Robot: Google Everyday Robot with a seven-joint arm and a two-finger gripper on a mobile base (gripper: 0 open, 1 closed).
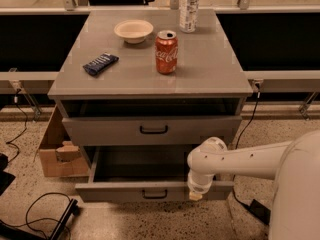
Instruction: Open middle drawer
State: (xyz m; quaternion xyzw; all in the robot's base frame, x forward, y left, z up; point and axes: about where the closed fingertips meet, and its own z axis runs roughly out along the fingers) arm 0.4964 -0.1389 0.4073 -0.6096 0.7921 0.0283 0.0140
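The grey cabinet [150,79] shows two drawer fronts, each with a small black loop handle. The upper drawer [150,130] is out a little, with a dark gap above its front. Below it, the middle drawer [115,191] is pulled well out, its plain grey tray [140,164] open to view and its handle [155,194] at the centre of the front. My gripper [196,195] points down at the right part of this drawer's front edge, at the end of my white arm [240,160] reaching in from the right. Any lower drawer is hidden under it.
On the cabinet top stand a red cola can [166,52], a white bowl [133,30], a dark blue snack packet [100,63] and a water bottle [189,6]. A cardboard box [56,151] sits on the floor at the left. Cables [35,209] lie on the floor.
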